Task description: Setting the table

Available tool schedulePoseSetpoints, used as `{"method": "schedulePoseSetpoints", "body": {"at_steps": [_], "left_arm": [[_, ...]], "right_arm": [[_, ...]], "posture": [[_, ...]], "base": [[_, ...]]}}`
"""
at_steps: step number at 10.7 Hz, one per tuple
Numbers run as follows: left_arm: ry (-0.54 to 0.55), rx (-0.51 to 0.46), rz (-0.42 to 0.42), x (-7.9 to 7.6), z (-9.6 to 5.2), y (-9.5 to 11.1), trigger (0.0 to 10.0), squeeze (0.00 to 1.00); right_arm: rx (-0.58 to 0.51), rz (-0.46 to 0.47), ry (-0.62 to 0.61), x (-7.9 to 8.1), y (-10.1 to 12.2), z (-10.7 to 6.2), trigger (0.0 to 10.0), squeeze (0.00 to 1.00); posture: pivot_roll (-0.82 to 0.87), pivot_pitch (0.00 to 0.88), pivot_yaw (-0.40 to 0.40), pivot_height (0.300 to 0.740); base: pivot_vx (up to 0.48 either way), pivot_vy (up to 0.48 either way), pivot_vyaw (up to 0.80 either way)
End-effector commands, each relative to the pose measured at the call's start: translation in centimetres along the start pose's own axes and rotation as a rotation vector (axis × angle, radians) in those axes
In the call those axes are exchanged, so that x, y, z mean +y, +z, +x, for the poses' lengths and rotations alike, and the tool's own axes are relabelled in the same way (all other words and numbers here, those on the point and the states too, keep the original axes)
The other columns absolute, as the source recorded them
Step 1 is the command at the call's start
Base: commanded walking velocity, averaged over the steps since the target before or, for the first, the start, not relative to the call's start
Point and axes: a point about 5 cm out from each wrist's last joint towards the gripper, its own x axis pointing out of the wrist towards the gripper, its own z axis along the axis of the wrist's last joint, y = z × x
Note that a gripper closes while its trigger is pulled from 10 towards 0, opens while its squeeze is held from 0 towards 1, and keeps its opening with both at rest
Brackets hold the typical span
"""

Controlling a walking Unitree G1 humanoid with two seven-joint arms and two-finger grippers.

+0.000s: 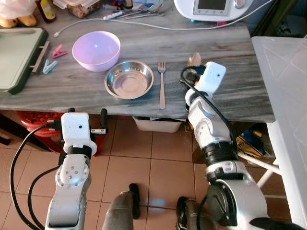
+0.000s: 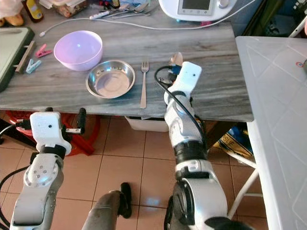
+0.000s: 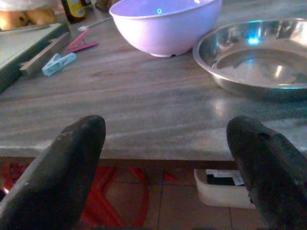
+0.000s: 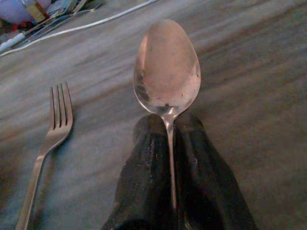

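A steel plate (image 1: 129, 79) lies near the front of the grey table (image 1: 249, 91), with a lilac bowl (image 1: 96, 50) just behind it on the left. A fork (image 1: 162, 84) lies to the plate's right, tines pointing away from me. My right gripper (image 4: 170, 163) is shut on the handle of a spoon (image 4: 167, 72), holding it low over the table to the right of the fork (image 4: 48, 139); the spoon's bowl (image 1: 194, 59) points away from me. My left gripper (image 3: 165, 158) is open with nothing between its fingers, level with the table's front edge, facing the plate (image 3: 259, 62) and bowl (image 3: 165, 21).
A green tray (image 1: 17, 57) sits at the table's left end with pink and blue clothes pegs (image 1: 53, 58) beside it. A white appliance (image 1: 211, 8), a cable and loose cutlery line the back. A white table (image 1: 283, 96) stands to the right. A red stool and white tub sit underneath.
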Motion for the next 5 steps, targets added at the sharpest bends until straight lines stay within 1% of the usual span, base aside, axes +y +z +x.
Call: {"method": "schedulePoseSetpoints", "body": {"at_steps": [1,3,5], "left_arm": [[0.000,0.007,0.007,0.3,-0.3,0.0,10.0,0.00],[-0.005,0.012,0.002,0.1,-0.4,0.0,10.0,0.00],[-0.006,0.014,-0.001,0.0,-0.4,-0.1,10.0,0.00]], "right_arm": [[0.034,0.004,0.010,0.4,-0.7,0.1,10.0,0.00],[0.079,0.028,0.026,1.1,-1.1,0.4,10.0,0.00],[0.116,0.016,0.061,2.0,-1.8,0.3,10.0,0.00]], "posture": [[0.12,0.307,0.049,0.740],[0.12,0.305,0.048,0.740],[0.11,0.305,0.043,0.740]], "base": [[0.000,0.000,0.00],[0.000,0.000,0.00],[0.000,0.000,0.00]]}}
